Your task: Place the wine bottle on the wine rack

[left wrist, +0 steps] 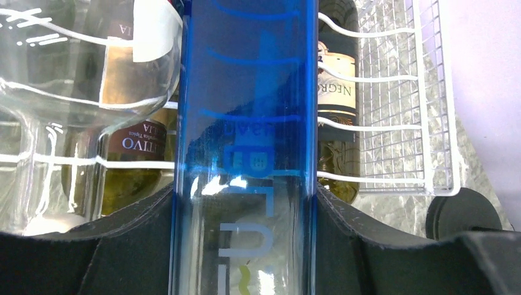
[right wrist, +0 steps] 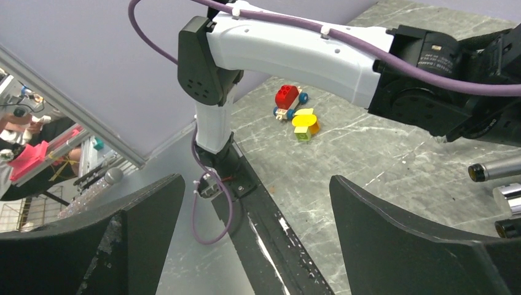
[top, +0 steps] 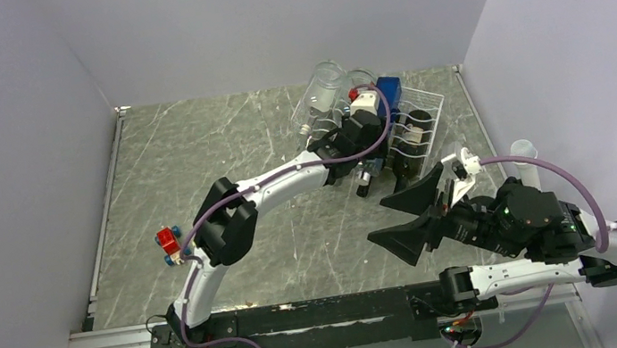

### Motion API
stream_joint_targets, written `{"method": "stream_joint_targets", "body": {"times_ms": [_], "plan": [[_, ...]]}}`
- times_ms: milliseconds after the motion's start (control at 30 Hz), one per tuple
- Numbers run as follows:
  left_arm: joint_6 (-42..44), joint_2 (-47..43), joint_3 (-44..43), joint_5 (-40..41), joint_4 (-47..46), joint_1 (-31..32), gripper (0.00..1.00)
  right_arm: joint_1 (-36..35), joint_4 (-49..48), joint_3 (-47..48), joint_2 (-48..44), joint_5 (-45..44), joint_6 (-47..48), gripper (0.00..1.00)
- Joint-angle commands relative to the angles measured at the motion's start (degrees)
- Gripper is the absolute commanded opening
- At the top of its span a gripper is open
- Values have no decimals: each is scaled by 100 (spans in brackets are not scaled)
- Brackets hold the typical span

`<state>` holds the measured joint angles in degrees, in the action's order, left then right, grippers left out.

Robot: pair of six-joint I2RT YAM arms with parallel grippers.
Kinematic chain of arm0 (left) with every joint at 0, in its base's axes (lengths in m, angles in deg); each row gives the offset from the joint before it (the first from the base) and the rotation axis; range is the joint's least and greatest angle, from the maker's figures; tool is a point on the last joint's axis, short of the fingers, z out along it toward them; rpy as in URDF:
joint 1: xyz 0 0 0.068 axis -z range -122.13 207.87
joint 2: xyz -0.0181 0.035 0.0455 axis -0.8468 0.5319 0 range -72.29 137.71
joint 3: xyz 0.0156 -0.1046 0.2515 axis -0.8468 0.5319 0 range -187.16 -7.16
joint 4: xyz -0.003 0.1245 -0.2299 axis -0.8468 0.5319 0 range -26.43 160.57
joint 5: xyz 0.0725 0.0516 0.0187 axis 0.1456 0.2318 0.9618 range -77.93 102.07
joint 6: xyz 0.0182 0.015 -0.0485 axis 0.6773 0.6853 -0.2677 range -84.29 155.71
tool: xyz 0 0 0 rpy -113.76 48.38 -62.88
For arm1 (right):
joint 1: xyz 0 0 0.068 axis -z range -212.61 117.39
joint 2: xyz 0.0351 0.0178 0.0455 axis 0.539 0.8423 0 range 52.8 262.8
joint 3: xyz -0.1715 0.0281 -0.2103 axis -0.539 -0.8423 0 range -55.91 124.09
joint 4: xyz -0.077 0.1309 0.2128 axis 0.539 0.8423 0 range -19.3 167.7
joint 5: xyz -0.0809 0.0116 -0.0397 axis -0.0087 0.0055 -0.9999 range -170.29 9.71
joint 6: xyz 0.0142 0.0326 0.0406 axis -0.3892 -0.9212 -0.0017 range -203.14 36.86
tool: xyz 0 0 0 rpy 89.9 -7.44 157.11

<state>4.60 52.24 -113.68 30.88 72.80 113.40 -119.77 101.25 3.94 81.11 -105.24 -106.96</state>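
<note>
Two dark bottles (left wrist: 335, 110) lie in the wine rack (left wrist: 433, 92) at the table's one o'clock, so my left gripper (left wrist: 244, 246), clamped on the blue wine bottle (left wrist: 246, 123), aims it, I judge, between them; my right gripper (right wrist: 258, 233) idles spread apart at four o'clock

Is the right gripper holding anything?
No, the right gripper stands wide open in its wrist view, with nothing in the gap.
</note>
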Motion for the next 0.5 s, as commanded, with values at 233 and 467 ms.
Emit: {"method": "stream_joint_targets", "body": {"times_ms": [233, 467], "plan": [[32, 9, -846, -6, -394, -95, 14, -24, -31, -37, 0, 70, -141, 93], [155, 112, -934, 204, -330, -78, 56, -24, 66, 20, 73, 30, -195, 96]]}}
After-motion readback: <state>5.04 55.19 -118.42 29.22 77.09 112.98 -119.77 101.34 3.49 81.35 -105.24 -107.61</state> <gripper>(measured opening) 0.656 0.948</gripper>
